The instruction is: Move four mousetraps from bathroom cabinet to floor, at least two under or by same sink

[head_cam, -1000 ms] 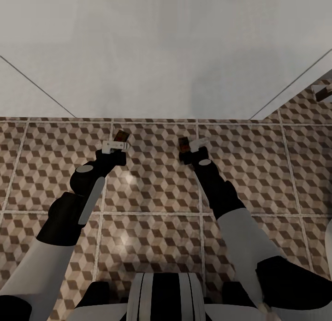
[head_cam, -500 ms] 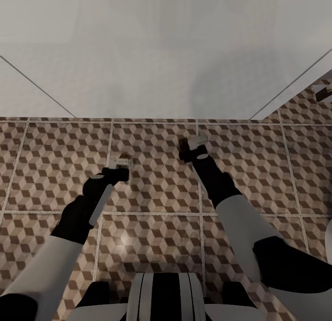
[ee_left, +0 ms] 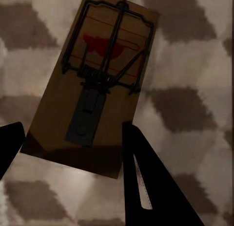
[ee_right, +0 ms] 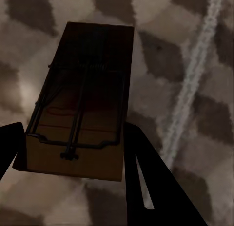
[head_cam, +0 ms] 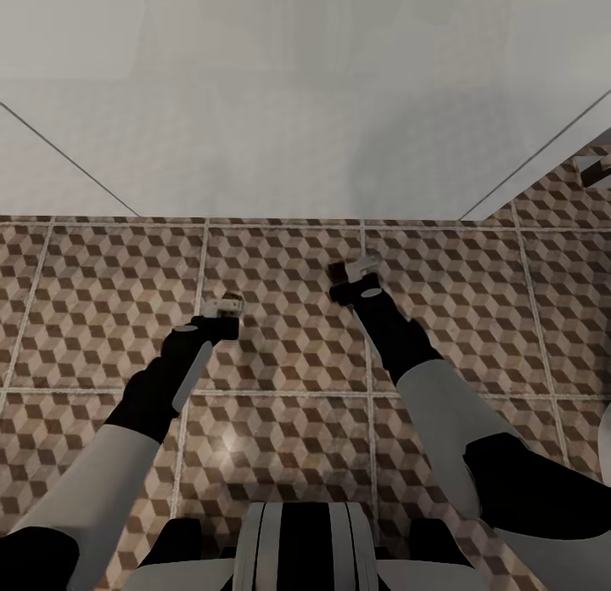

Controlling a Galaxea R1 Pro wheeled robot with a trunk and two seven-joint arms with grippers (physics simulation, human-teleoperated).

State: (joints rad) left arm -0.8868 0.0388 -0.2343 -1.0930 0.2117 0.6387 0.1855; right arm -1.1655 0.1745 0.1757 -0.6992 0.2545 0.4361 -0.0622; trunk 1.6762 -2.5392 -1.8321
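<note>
I hold two mousetraps low over the cube-patterned bathroom floor (head_cam: 288,353). In the left wrist view a tan mousetrap (ee_left: 97,84) with black wire and a red spot sits between the dark fingers (ee_left: 146,177) of my left gripper (ee_left: 73,126), which is shut on its near end. The right wrist view has a second mousetrap (ee_right: 83,99), shadowed, with my right gripper (ee_right: 73,126) shut on it the same way. From the head, the left gripper (head_cam: 227,304) is close to the tiles and the right gripper (head_cam: 361,268) is further forward. The cabinet is out of view.
A broad white flat surface (head_cam: 297,107) spans the far side, and its front edge meets the tiles just beyond both grippers. A small dark object (head_cam: 594,171) sits at the far right. A white rounded edge (head_cam: 604,438) shows at the right border.
My left arm has come back toward me and down with its mousetrap. The right gripper has tipped lower, so its mousetrap is now mostly hidden from the head.
</note>
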